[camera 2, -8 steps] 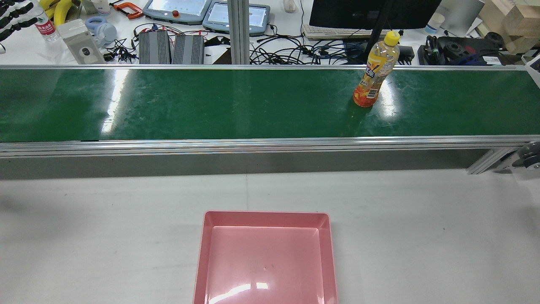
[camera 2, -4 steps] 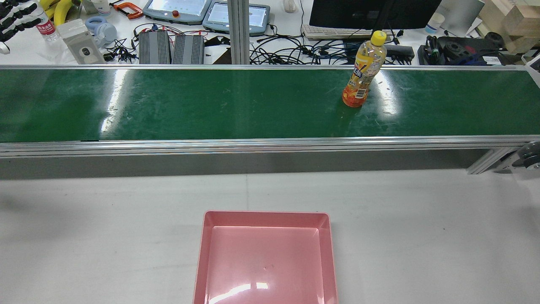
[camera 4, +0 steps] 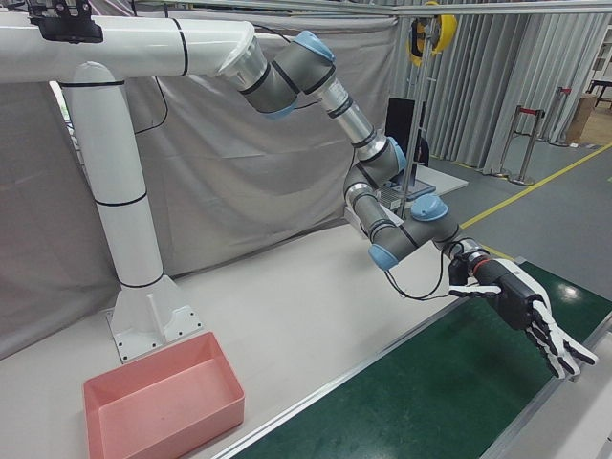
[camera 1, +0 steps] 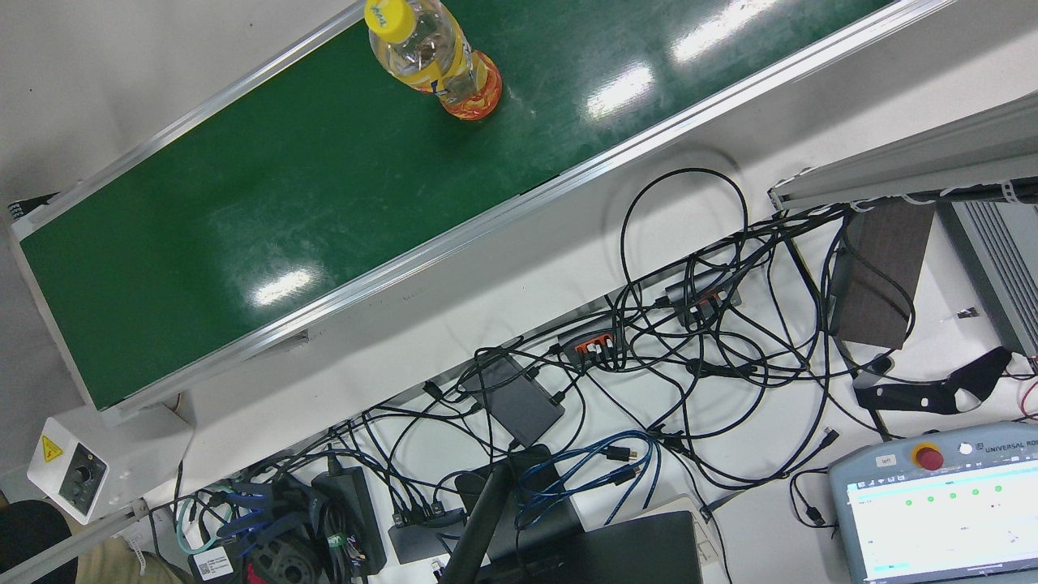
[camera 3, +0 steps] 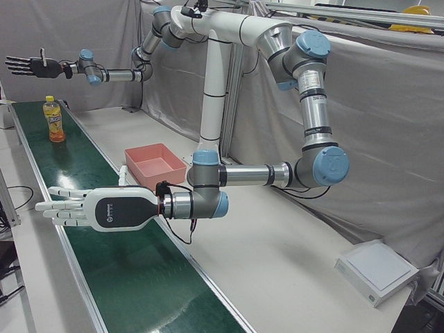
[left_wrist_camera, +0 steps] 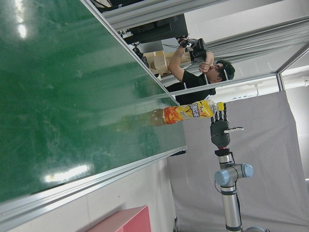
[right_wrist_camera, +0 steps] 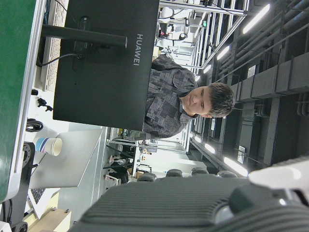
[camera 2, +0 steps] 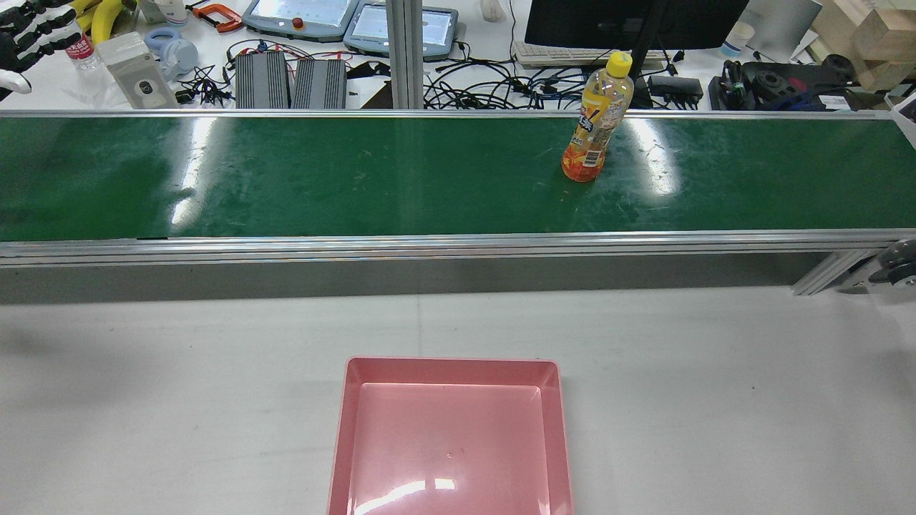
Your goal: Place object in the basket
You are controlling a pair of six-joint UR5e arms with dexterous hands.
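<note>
An orange-labelled drink bottle (camera 2: 594,121) w/ yellow cap stands upright on the green conveyor belt (camera 2: 358,179), right of centre in the rear view and toward the belt's far edge. The pink basket (camera 2: 451,362) sits on the grey table at bottom centre, well apart from the bottle, only its glossy floor showing.

Rear view catches just the left hand (camera 2: 21,36) at the upper-left corner. The left-front view shows both: the left hand (camera 3: 90,208), fingers spread and holding nothing, hovers over the near end of the belt (camera 3: 139,277) at lower left; the right hand (camera 3: 28,66), also splayed and holding nothing, hangs at upper left beyond the bottle (camera 3: 53,121), with the basket (camera 3: 142,150) mid-frame. The right-front view shows the left hand (camera 4: 521,306) flat over the belt (camera 4: 430,402) at lower right, the basket (camera 4: 96,387) at lower left, no bottle.

The front view has the bottle (camera 1: 434,61) at the top edge, a cable tangle (camera 1: 689,324) and a teach pendant (camera 1: 941,511) at lower right. The left hand view looks along the belt to the bottle (left_wrist_camera: 186,113), w/ a person (left_wrist_camera: 193,72) behind it. The right hand view shows a Huawei monitor (right_wrist_camera: 106,63), another person (right_wrist_camera: 183,101) and a paper cup (right_wrist_camera: 48,145).
</note>
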